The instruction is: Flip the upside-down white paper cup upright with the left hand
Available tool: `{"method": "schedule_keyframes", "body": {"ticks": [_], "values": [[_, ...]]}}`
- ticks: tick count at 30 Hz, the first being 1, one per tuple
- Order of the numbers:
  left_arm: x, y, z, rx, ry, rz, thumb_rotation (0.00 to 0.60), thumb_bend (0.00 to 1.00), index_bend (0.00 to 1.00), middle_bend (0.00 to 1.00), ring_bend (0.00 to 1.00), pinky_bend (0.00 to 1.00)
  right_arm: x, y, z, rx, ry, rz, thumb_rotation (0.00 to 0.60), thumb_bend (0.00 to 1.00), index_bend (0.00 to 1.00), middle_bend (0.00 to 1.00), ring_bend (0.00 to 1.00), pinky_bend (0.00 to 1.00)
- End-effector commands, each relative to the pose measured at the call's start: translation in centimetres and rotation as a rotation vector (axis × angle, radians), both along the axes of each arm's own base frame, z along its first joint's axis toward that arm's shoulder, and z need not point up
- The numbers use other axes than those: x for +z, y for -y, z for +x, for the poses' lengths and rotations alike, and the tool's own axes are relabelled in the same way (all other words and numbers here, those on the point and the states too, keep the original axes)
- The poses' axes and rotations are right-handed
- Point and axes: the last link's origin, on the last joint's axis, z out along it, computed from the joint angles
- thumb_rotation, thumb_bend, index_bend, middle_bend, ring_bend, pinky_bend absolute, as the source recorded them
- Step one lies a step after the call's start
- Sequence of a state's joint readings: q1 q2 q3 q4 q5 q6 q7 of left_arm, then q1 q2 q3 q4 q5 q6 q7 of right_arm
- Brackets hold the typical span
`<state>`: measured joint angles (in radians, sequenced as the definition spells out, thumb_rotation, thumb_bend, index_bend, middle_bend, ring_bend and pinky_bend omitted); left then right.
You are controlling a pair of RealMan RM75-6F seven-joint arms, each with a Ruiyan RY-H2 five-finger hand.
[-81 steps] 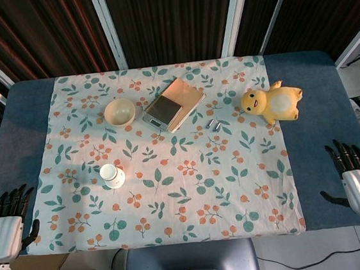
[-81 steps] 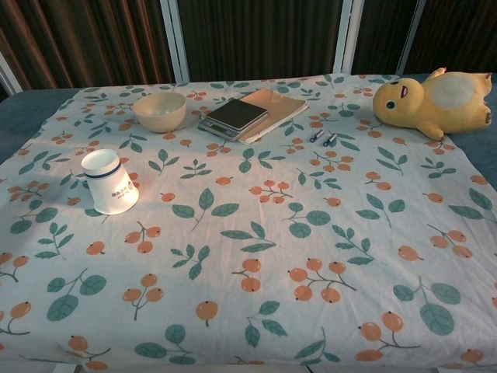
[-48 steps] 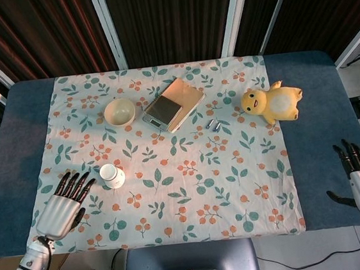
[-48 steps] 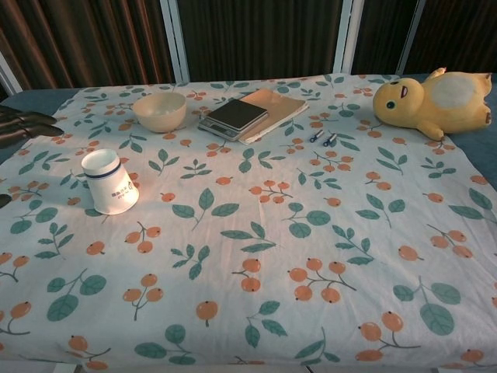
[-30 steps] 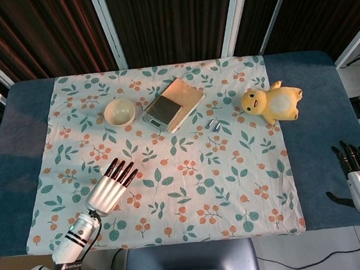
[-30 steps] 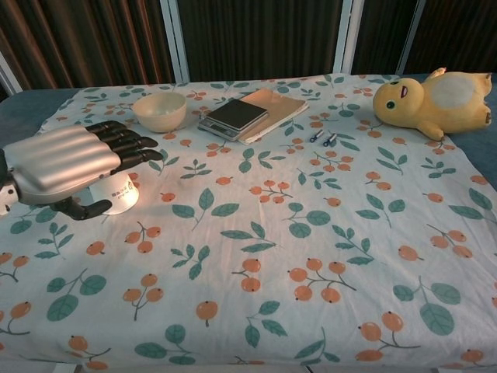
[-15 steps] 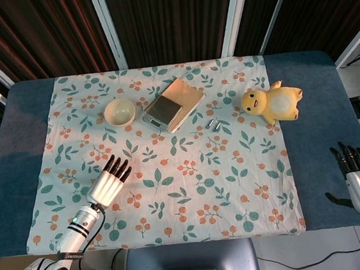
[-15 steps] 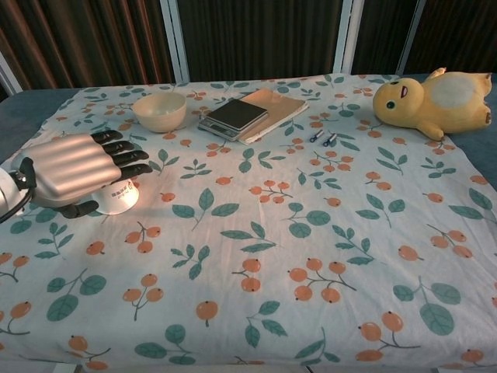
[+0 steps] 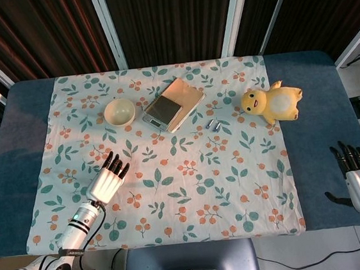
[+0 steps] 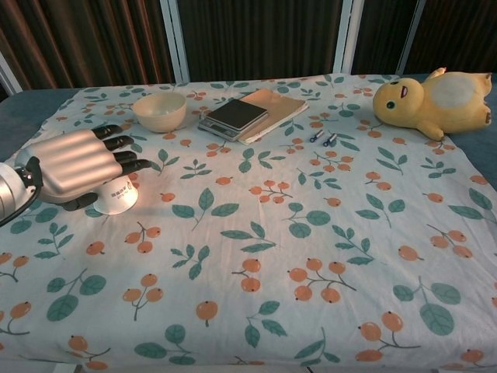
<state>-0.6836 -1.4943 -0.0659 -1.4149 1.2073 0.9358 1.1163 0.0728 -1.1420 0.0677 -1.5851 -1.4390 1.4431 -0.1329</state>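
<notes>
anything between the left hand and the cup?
Nothing visible. The left hand is already over the white paper cup, covering its top in the chest view; whether it touches is unclear. The bowl sits well behind, apart.

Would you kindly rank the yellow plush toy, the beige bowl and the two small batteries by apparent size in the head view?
1. Yellow plush toy, clearly the largest.
2. Beige bowl, noticeably smaller.
3. The two batteries, smallest by far; the pair look alike in size, so I would not rank one over the other.

Matt printed cloth (image 10: 326, 233), glossy silver metallic back on the left hand (image 10: 78, 165), white paper cup (image 10: 118, 196), soft plush toy (image 10: 431, 99), smooth cream bowl (image 10: 159, 111)
</notes>
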Motion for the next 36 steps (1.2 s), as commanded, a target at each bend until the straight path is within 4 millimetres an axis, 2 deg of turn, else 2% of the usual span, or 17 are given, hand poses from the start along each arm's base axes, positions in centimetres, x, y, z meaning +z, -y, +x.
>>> {"method": "schedule_keyframes", "body": {"ticks": [1, 6, 13, 16, 22, 26, 29, 36], "values": [[0.0, 0.0, 0.1, -0.01, 0.001, 0.007, 0.6, 0.48, 0.14, 0.25, 0.0, 0.0, 0.1, 0.0, 0.0, -0.003, 0.0, -0.003, 0.6, 0.18, 0.0, 0.0, 0.0, 0.0], [0.3, -0.1, 0.3, -0.021, 0.026, 0.021, 0.6, 0.5, 0.24, 0.32, 0.04, 0.01, 0.2, 0.0, -0.2, -0.014, 0.002, -0.006, 0.6, 0.18, 0.0, 0.0, 0.0, 0.0], [1.1, 0.3, 1.3, -0.028, 0.136, 0.016, 0.6, 0.5, 0.29, 0.37, 0.08, 0.02, 0.1, -0.1, -0.3, -0.019, 0.003, -0.001, 0.6, 0.18, 0.0, 0.0, 0.0, 0.0], [1.7, 0.6, 2.3, 0.02, 0.306, -0.001, 0.6, 0.5, 0.28, 0.37, 0.09, 0.03, 0.1, 0.0, -0.4, -0.023, 0.003, 0.0, 0.6, 0.18, 0.0, 0.0, 0.0, 0.0], [2.9, 0.8, 3.3, 0.212, 0.793, -0.065, 0.6, 0.49, 0.28, 0.39, 0.11, 0.04, 0.2, 0.1, -0.4, -0.027, 0.014, 0.001, 0.6, 0.18, 0.0, 0.0, 0.0, 0.0], [2.6, 0.7, 2.1, 0.428, 1.061, -0.124, 0.6, 0.49, 0.31, 0.42, 0.14, 0.05, 0.2, 0.0, -0.6, -0.032, 0.011, -0.001, 0.6, 0.18, 0.0, 0.0, 0.0, 0.0], [1.8, 0.8, 0.6, 0.583, 1.162, -0.172, 0.6, 0.49, 0.3, 0.41, 0.13, 0.05, 0.2, 0.0, -0.6, -0.033, 0.014, -0.003, 0.6, 0.18, 0.0, 0.0, 0.0, 0.0], [0.0, 1.0, -1.4, 0.69, 1.229, -0.242, 0.6, 0.49, 0.29, 0.38, 0.09, 0.03, 0.5, -0.1, -0.6, -0.032, 0.014, -0.009, 0.6, 0.18, 0.0, 0.0, 0.0, 0.0]]}}
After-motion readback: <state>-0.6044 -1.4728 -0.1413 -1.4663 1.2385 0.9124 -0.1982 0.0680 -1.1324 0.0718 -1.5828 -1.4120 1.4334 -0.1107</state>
